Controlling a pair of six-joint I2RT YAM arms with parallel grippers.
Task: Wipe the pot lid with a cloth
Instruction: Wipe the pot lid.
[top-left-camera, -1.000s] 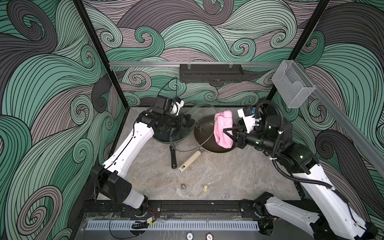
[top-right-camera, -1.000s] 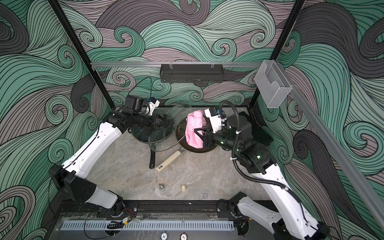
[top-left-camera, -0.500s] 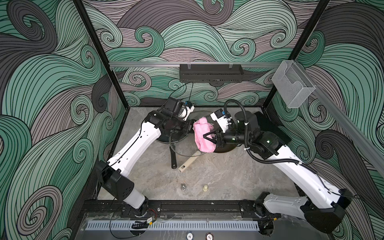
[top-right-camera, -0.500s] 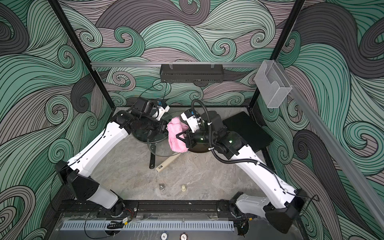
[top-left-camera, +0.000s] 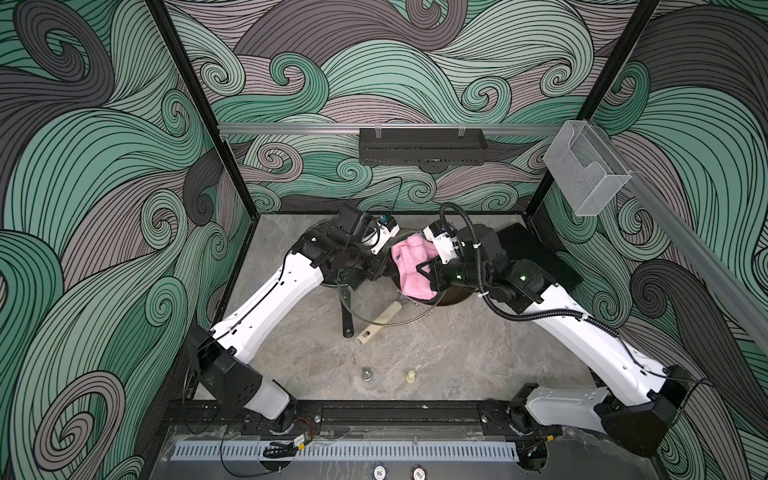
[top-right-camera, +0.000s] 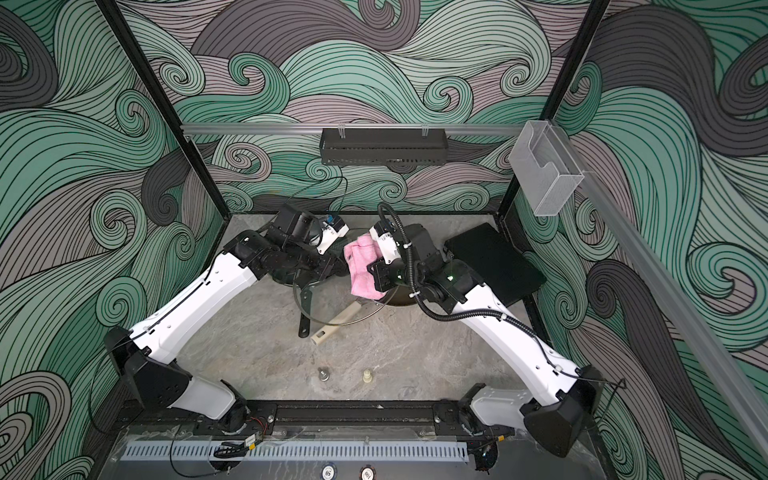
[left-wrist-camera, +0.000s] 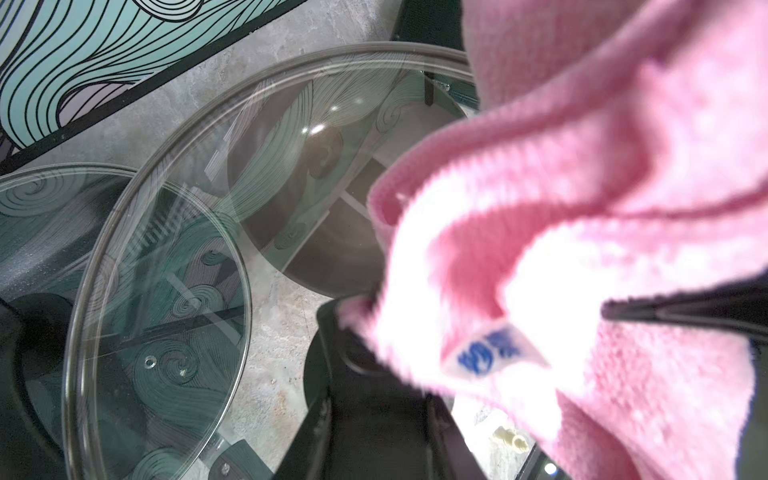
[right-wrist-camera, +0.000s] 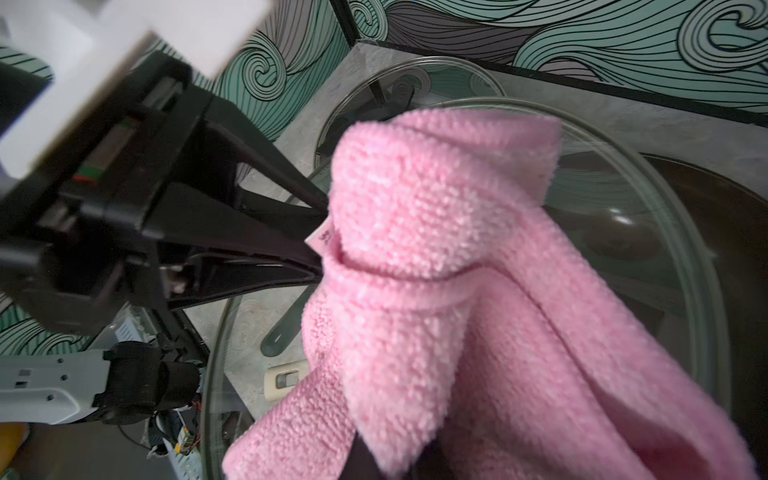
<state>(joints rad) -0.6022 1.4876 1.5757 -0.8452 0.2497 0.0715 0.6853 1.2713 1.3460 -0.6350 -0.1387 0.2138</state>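
Observation:
In both top views the clear glass pot lid (top-left-camera: 353, 308) (top-right-camera: 297, 293) hangs tilted above the pans. My left gripper (top-left-camera: 371, 275) (top-right-camera: 328, 270) is shut on its knob. The left wrist view shows the pot lid (left-wrist-camera: 187, 208) stretching away from the dark jaws of the left gripper (left-wrist-camera: 365, 415). The pink cloth (top-left-camera: 413, 266) (top-right-camera: 363, 268) is bunched in my shut right gripper (top-left-camera: 426, 270) (top-right-camera: 375, 269) and lies against the lid's face. The cloth (left-wrist-camera: 582, 208), with its blue tag, fills much of that view. Another fold of cloth (right-wrist-camera: 457, 270) hides the right gripper (right-wrist-camera: 382, 461) and part of the lid (right-wrist-camera: 685, 232).
Below the lid sit a brown pan (top-left-camera: 455, 297) with a beige handle (top-left-camera: 376, 326) and a dark pan's black handle (top-left-camera: 347, 324). A second glass lid (left-wrist-camera: 41, 232) rests on the dark pan. A black mat (top-left-camera: 536, 257) lies at the right. Two small knobs (top-left-camera: 366, 374) (top-left-camera: 410, 376) stand near the front.
Both arms have closed in on each other. The right gripper has carried the cloth left onto the lid, and the left gripper has brought the lid right and towards the front.

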